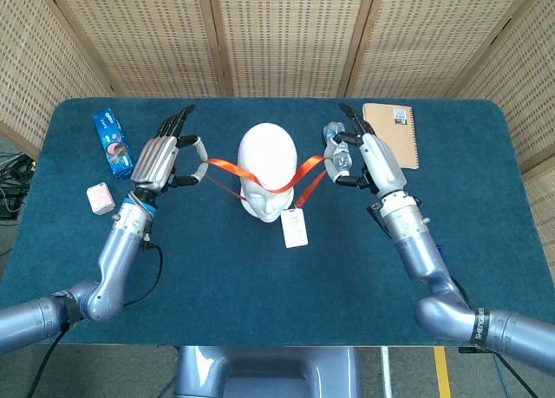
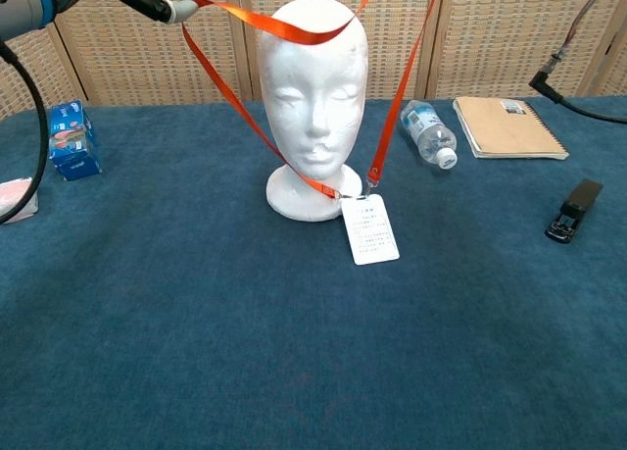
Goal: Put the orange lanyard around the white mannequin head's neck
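your left hand and right hand each pinch the orange lanyard, spreading its loop to clear the white mannequin head.

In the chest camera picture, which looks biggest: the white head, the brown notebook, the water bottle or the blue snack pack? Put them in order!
1. White mannequin head, clearly biggest.
2. Brown notebook.
3. Water bottle and blue snack pack look about alike, so no ranking between them.
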